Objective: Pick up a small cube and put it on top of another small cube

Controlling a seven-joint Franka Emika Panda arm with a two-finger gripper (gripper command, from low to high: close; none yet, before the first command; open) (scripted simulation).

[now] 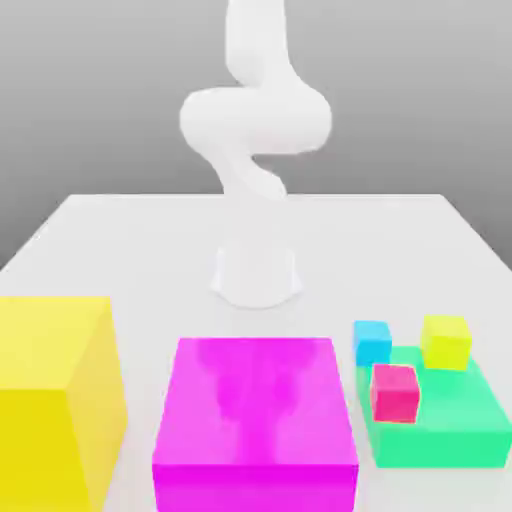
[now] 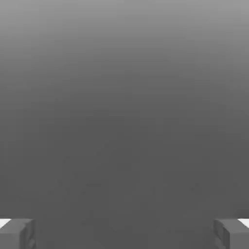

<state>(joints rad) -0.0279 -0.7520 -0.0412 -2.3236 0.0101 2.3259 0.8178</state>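
The arm is plain glossy white all over, built of thick rounded segments that swell into bulging joints, with no cables, screws or markings to be seen. Its base is a short white cylinder. The gripper has two blocky grey fingers with white upper faces.

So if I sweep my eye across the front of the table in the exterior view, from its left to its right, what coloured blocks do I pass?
Big yellow cube → big magenta cube → small cyan cube → small pink-red cube → small yellow cube. The pink-red and yellow cubes sit on a flat green block; the cyan one is at its far corner.
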